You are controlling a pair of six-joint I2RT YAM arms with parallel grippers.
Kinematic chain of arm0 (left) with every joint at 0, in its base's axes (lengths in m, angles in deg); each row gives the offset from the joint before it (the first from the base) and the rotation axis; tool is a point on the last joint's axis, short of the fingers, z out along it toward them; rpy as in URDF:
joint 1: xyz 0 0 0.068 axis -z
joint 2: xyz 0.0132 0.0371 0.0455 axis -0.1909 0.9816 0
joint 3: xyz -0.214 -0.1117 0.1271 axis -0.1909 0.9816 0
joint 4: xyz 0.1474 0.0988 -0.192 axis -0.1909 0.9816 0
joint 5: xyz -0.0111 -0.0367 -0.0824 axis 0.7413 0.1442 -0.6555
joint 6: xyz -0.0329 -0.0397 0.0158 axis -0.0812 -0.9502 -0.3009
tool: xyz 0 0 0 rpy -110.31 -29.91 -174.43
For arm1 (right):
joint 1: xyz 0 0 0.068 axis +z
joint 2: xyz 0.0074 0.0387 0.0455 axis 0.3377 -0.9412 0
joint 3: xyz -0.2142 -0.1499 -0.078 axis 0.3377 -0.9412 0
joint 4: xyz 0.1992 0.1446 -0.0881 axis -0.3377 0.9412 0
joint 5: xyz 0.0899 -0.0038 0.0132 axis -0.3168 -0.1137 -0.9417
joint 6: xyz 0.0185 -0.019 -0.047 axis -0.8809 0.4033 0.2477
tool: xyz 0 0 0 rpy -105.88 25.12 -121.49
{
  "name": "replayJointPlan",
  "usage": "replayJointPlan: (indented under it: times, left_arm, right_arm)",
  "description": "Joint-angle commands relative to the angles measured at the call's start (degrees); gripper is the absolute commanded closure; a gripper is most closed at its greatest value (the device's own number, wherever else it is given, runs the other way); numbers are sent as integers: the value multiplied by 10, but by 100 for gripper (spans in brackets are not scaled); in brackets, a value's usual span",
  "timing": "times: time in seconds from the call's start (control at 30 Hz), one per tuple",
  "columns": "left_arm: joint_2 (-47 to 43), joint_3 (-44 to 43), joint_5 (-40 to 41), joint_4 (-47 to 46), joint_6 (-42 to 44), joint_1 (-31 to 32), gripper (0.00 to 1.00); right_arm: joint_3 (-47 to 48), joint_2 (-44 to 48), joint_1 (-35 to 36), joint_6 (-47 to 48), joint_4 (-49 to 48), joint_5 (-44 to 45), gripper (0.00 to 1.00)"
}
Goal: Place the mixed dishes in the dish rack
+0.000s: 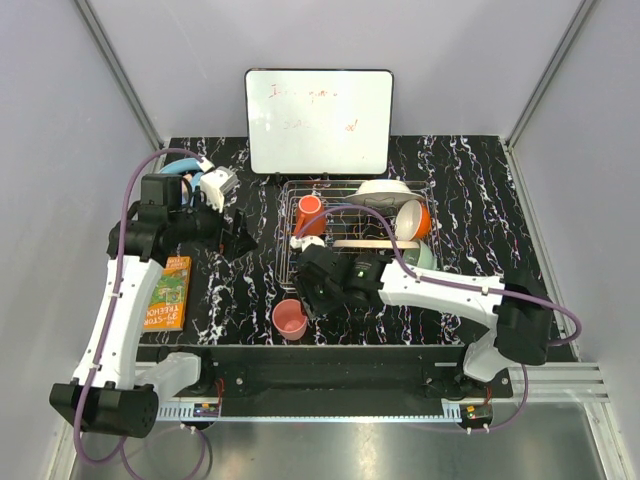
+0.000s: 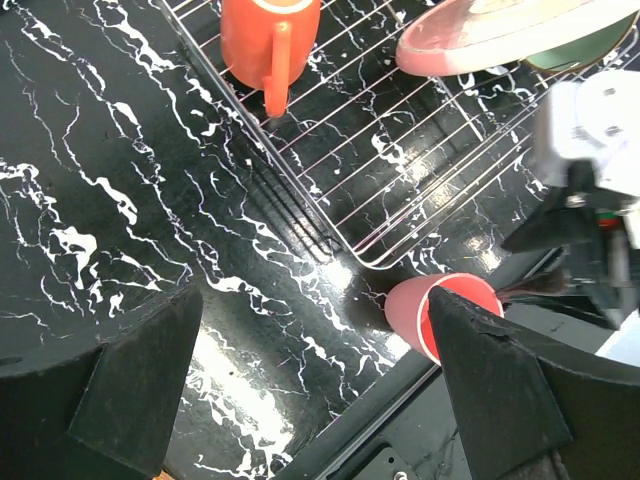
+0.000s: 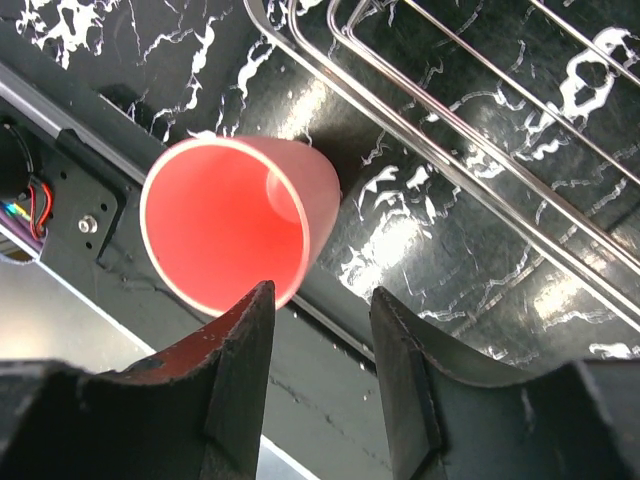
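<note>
Reading whiteboard text?
— No, red scrawl illegible; small pink cup sits off dish rack near corner. Right gripper spread beside it; left gripper spread, empty (its view shows orange mug racked).

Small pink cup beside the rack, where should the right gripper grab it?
Pinch the rim of the small pink cup, coming from above with the right gripper: it seems to stand mouth-up, shows no handle, and its wall tapers downward.
</note>
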Motion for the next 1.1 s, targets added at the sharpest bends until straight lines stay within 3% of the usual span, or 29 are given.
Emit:
replayJointPlan:
  times: [0.0,0.23,0.67,0.8,1.0,1.07]
  left_arm:
    - [0,-16,-31,-12,-2,-8,1]
    - [5,-13,-34,-13,-1,-12,1]
    - [-8,-39,-69,-13,-7,-26,1]
    - [-10,-57,-74,-14,-18,-27,1]
    - [-20,-89,-100,-32,-42,-37,1]
    - [-22,-101,-142,-44,-54,-53,1]
  right_arm:
    - [14,-16,6,9,-45,22,50]
    - [10,-43,8,5,-65,19,53]
    - [-17,-75,26,-2,-71,22,83]
    - [-32,-46,28,-4,-71,30,100]
    - [-39,66,28,-12,-78,44,100]
    - [-39,103,28,-20,-94,45,100]
